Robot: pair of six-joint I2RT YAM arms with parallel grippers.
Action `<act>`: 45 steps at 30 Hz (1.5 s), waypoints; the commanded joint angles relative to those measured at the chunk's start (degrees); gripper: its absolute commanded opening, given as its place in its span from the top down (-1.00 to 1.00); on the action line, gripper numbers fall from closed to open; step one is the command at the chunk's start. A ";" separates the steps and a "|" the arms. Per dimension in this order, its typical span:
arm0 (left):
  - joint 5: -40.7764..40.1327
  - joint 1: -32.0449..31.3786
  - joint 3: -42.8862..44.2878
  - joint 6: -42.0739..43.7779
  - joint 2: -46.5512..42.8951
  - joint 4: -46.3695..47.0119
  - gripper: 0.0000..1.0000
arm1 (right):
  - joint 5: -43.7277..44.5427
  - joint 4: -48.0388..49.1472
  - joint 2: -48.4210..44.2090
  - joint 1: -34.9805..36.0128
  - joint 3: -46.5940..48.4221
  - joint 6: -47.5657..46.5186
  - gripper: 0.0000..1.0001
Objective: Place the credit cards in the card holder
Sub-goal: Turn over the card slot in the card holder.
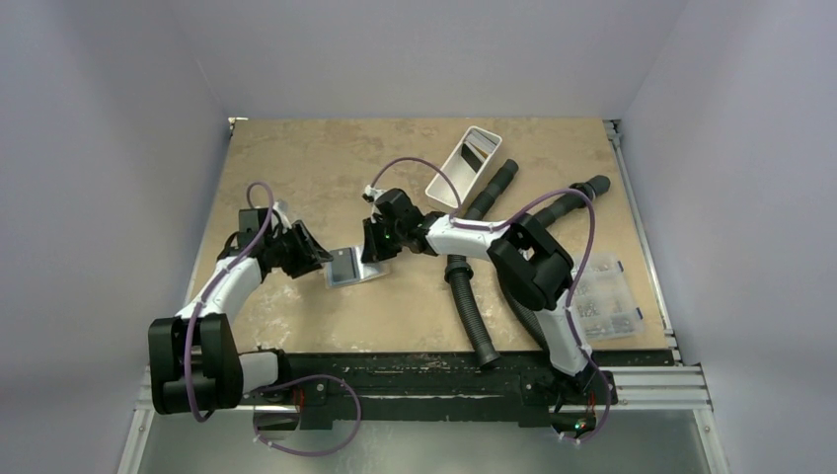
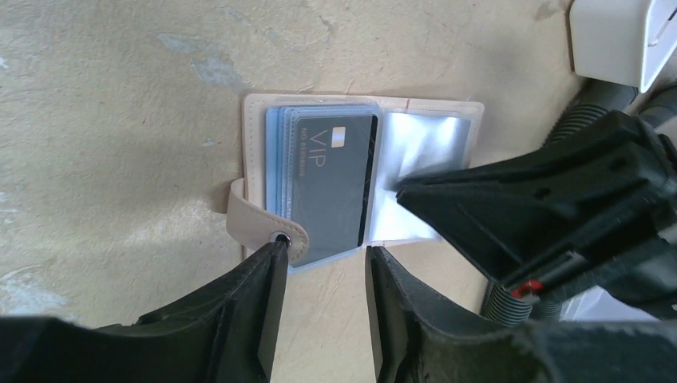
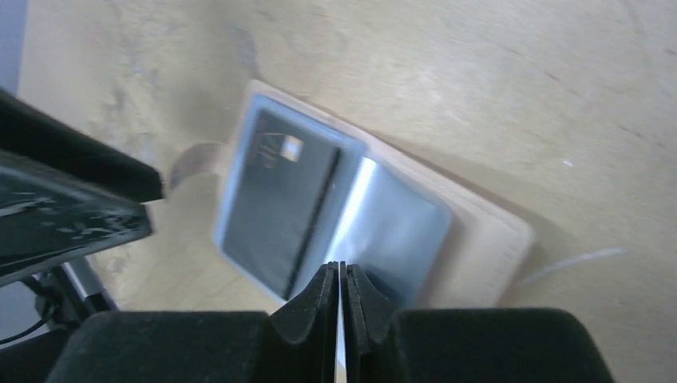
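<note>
Tan table (image 1: pixel 296 158): card holder (image 2: pixel 255 120) open flat mid-table btwn arms, black VIP card (image 2: pixel 331 183) pocketed. L gripper (image 2: pixel 323 254) jaws part open, empty, by snap tab (image 2: pixel 255 219); R gripper (image 3: pixel 341 267) jaws pinched shut on clear sleeve (image 3: pixel 399 227). Sleeve looks thin, floppy, slick, so hold free edge; card's stiff, light.

We find the left arm (image 1: pixel 225 286) stretched to its right, the left gripper (image 2: pixel 323 257) angled down, jaws parted. The right arm (image 1: pixel 474 237) reaches to its left; the right gripper (image 3: pixel 341 270) has its jaws pressed together. The gripper tips face each other, near.
</note>
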 commanded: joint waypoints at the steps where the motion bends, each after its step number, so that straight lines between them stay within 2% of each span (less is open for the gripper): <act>1: 2.18 -1.27 -0.46 -1.39 -0.40 3.90 0.10 | 1.24 0.80 -0.94 -1.66 -1.92 0.85 0.76; 7: -1.44 -4.89 0.08 -1.93 -1.53 3.54 -0.07 | -2.66 4.43 0.20 -3.37 -4.80 2.53 0.84; 11: -14.40 -12.18 3.98 -1.13 -7.80 -1.38 -0.09 | -4.36 5.32 0.69 -4.53 -5.81 2.65 0.87; 13: -16.11 -12.85 4.89 -1.14 -9.20 -2.01 -0.12 | -4.59 5.60 0.59 -4.84 -6.12 2.55 0.87; 18: -11.09 -13.02 5.15 -2.51 -3.19 -1.65 -0.17 | -5.31 5.91 0.92 -5.05 -6.25 2.28 0.89; 22: -12.21 -13.08 5.85 -2.54 2.56 -2.43 -0.08 | -5.90 6.62 1.07 -5.22 -6.43 2.29 0.89; 26: -11.79 -13.03 5.03 -2.63 4.99 -0.97 -0.10 | -6.26 6.95 1.46 -5.22 -6.55 2.30 0.90; 31: -11.05 -13.03 1.78 -3.31 5.30 2.01 -0.11 | -6.55 7.46 1.52 -5.30 -6.96 2.38 0.91; 39: -10.98 -13.03 1.12 -3.29 6.78 3.99 -0.14 | -7.18 7.98 1.84 -5.48 -7.19 2.39 0.91; 45: -5.89 -13.12 0.11 -3.66 6.98 7.78 -0.13 | -7.74 8.30 2.13 -5.49 -7.19 2.46 0.91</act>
